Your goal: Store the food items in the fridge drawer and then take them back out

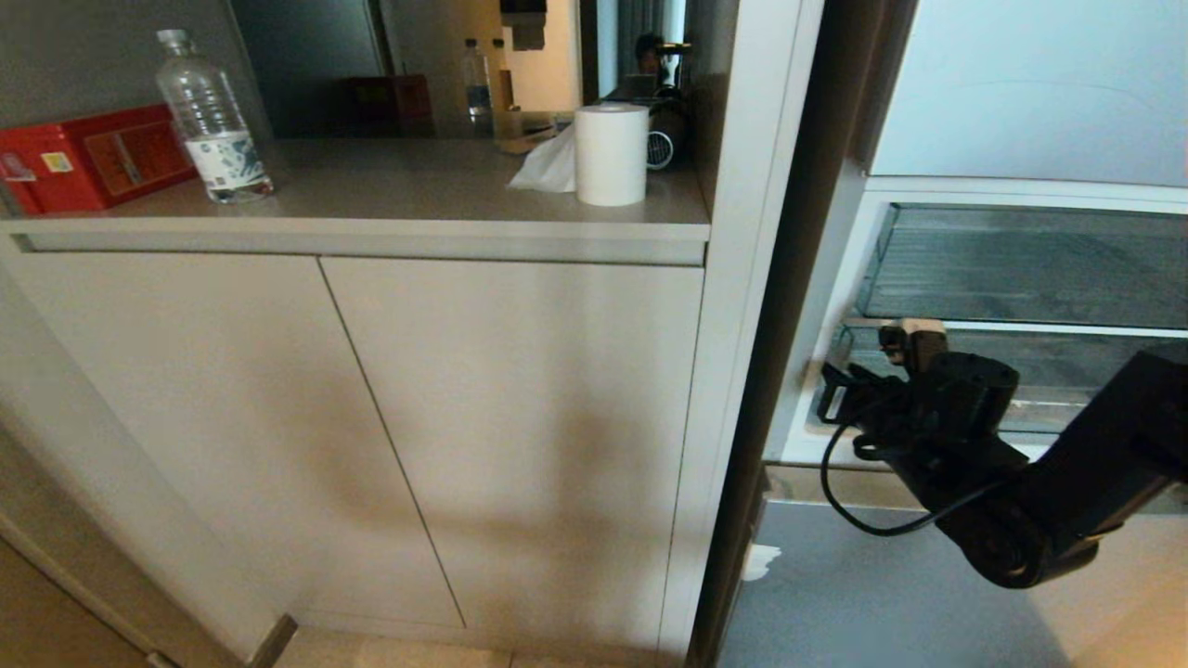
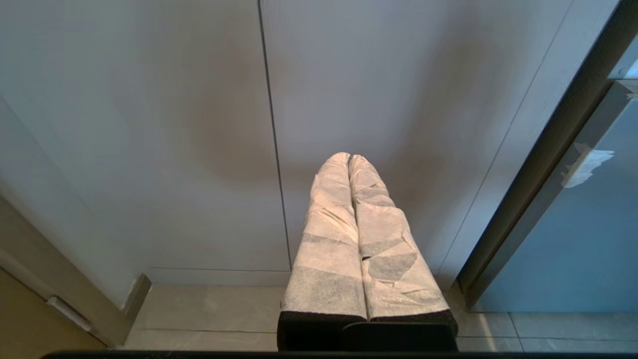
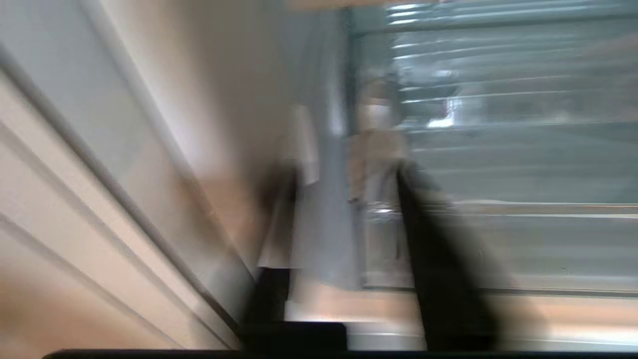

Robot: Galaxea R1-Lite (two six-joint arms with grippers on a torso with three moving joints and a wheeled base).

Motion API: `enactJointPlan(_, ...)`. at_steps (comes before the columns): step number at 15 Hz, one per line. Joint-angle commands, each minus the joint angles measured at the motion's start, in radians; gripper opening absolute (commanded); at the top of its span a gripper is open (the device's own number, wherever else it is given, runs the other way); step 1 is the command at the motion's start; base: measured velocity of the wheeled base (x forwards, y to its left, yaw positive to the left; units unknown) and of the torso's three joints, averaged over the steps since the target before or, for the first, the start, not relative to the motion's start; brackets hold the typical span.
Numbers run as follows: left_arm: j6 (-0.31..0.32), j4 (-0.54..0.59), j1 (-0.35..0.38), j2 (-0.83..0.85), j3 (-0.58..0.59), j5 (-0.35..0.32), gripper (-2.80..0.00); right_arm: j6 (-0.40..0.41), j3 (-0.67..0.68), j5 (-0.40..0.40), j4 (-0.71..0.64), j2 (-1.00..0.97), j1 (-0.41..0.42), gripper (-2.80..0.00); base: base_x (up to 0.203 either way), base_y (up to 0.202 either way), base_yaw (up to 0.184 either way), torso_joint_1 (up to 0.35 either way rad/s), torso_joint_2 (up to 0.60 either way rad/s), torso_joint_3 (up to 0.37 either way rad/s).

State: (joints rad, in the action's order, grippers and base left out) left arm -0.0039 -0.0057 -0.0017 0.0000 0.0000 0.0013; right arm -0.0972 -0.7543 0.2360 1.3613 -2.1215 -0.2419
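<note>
The pale cabinet (image 1: 371,427) fills most of the head view, its two flat doors under a grey counter (image 1: 390,199). On that counter stand a red box (image 1: 88,158), a water bottle (image 1: 209,121) and a roll of paper (image 1: 611,153). Only this view takes in the counter. To the right the fridge stands open, with a taller clear drawer (image 1: 1021,264) above and the fridge drawer (image 1: 1049,394), shallow and white-edged, below it. The right arm (image 1: 1067,482) reaches in from the right, its wrist at the drawer's left front corner.

The right wrist view shows the right gripper (image 3: 344,149): badly smeared, its fingers seem to stand a little apart beside ribbed clear plastic, and I cannot tell its grip or load.

The left gripper (image 2: 350,159) shows only in its own view, wrapped fingers pressed together, empty, pointing at the cabinet doors.

I can see no food items.
</note>
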Motion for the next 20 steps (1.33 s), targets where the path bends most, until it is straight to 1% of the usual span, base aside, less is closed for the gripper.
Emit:
enactJointPlan(1,-0.001,0.0,0.0,0.002,0.002,0.0,-2.8,-0.001,0.0,0.002,0.01,-0.005,-0.004,-2.8,0.0,0.0,0.0,0.0,0.0,0.0)
enactJointPlan(5,-0.001,0.0,0.0,0.002,0.002,0.0,-2.8,-0.003,0.011,0.002,0.013,0.002,-0.005,-2.8,0.0,0.0,0.0,0.0,0.0,0.0)
enactJointPlan(7,-0.001,0.0,0.0,0.002,0.002,0.0,-2.8,-0.008,0.038,0.002,0.013,0.026,-0.007,-2.8,0.0,0.0,0.0,0.0,0.0,0.0)
enactJointPlan(10,-0.001,-0.001,0.0,0.002,0.002,0.0,-2.8,-0.028,0.116,0.0,0.013,0.089,-0.009,-2.8,0.0,0.0,0.0,0.0,0.0,0.0)
enactJointPlan(12,-0.001,-0.002,0.0,0.002,0.002,0.0,-2.8,-0.04,0.203,-0.001,0.013,0.149,-0.009,-2.8,0.0,0.0,0.0,0.0,0.0,0.0)
enactJointPlan(16,-0.001,-0.001,0.0,0.002,0.002,0.0,-2.8,-0.043,0.361,-0.001,0.013,0.249,-0.013,-2.8,0.0,0.0,0.0,0.0,0.0,0.0)
enactJointPlan(18,-0.001,0.0,0.0,0.002,0.002,0.0,-2.8,-0.045,0.402,-0.001,0.013,0.28,-0.026,-2.8,0.0,0.0,0.0,0.0,0.0,0.0)
enactJointPlan(20,-0.001,-0.001,0.0,0.002,0.002,0.0,-2.8,-0.045,0.486,0.0,0.013,0.346,-0.038,-2.8,0.0,0.0,0.0,0.0,0.0,0.0)
